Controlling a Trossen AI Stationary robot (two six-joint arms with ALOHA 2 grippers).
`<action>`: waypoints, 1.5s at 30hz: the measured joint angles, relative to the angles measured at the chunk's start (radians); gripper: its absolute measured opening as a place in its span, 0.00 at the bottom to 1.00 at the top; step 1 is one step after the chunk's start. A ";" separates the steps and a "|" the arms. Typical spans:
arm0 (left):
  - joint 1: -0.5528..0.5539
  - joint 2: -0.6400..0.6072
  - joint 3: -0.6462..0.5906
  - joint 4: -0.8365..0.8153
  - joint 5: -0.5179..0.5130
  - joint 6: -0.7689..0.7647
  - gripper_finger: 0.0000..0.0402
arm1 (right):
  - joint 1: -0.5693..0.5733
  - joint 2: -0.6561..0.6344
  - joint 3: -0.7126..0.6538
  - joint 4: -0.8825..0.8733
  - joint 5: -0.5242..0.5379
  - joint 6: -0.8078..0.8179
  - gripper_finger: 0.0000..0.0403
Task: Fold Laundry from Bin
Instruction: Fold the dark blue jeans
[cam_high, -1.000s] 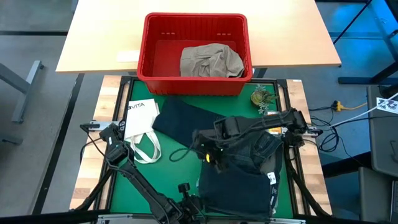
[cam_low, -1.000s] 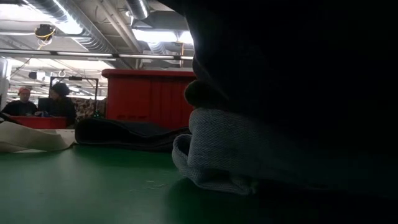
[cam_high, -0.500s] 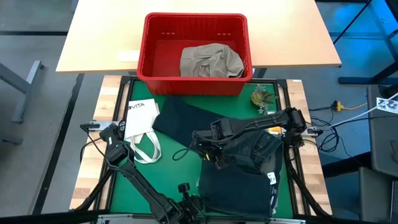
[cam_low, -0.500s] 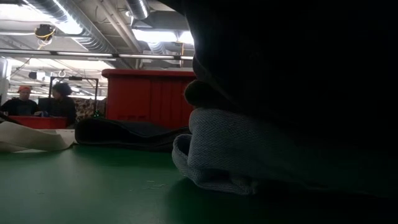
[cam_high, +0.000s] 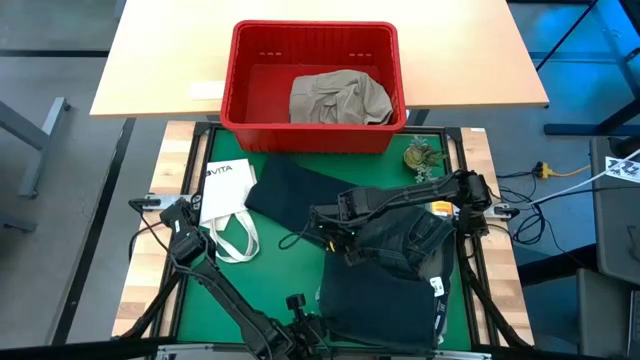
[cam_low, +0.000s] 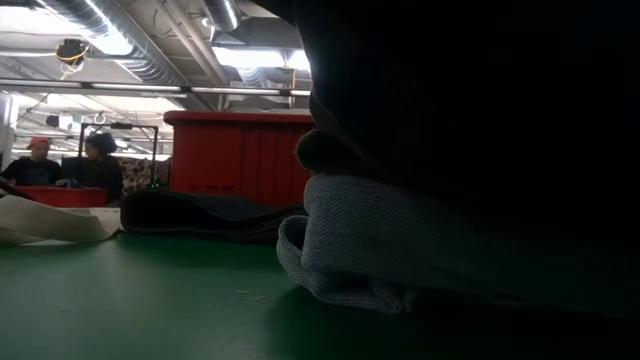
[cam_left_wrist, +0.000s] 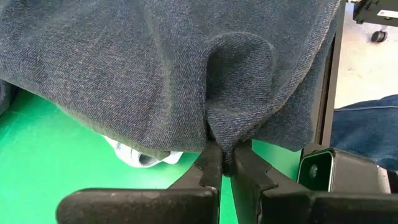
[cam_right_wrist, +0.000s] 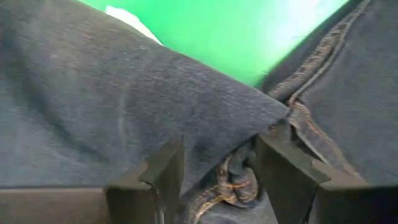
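Both grippers are at work on a dark denim garment (cam_high: 385, 290) spread over the near right part of the green table mat (cam_high: 215, 290). Left gripper (cam_left_wrist: 225, 163) sits at the near edge of the table, its two dark fingers pressed together on a pinched fold of this dark blue-grey cloth; the fabric bunches up right above the fingertips and drapes away from them to both sides. Under the lifted cloth a bit of pale lining shows against the green surface.

Right gripper (cam_high: 330, 238) reaches in from the right side to the middle of the mat, at the far left corner of the same garment. Its fingers (cam_right_wrist: 163, 171) stand wide apart, with a stitched seam and folds of denim lying between them. Whether they press on the cloth cannot be told.

Just beyond the right gripper, a second dark garment (cam_high: 295, 195) lies flat on the mat, running toward the bin. Left of it rests a white tote bag (cam_high: 225, 195) with loop handles.

Farther off, past the mat's far edge, stands the red bin (cam_high: 315, 130) on a light wooden table (cam_high: 150, 70). A khaki-beige garment (cam_high: 338, 97) lies crumpled inside it, toward its right side. A small greenish object (cam_high: 418, 156) sits at the far right corner of the mat, near the bin.
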 joint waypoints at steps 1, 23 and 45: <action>0.000 0.000 0.000 0.000 0.000 0.000 0.03 | -0.001 0.000 0.000 0.002 -0.023 0.004 0.49; -0.002 0.000 0.000 0.000 0.001 0.000 0.03 | 0.000 0.005 0.000 0.040 -0.043 0.021 0.20; -0.036 0.000 0.000 0.018 -0.007 0.050 0.03 | 0.000 0.005 0.000 0.076 0.088 0.019 0.01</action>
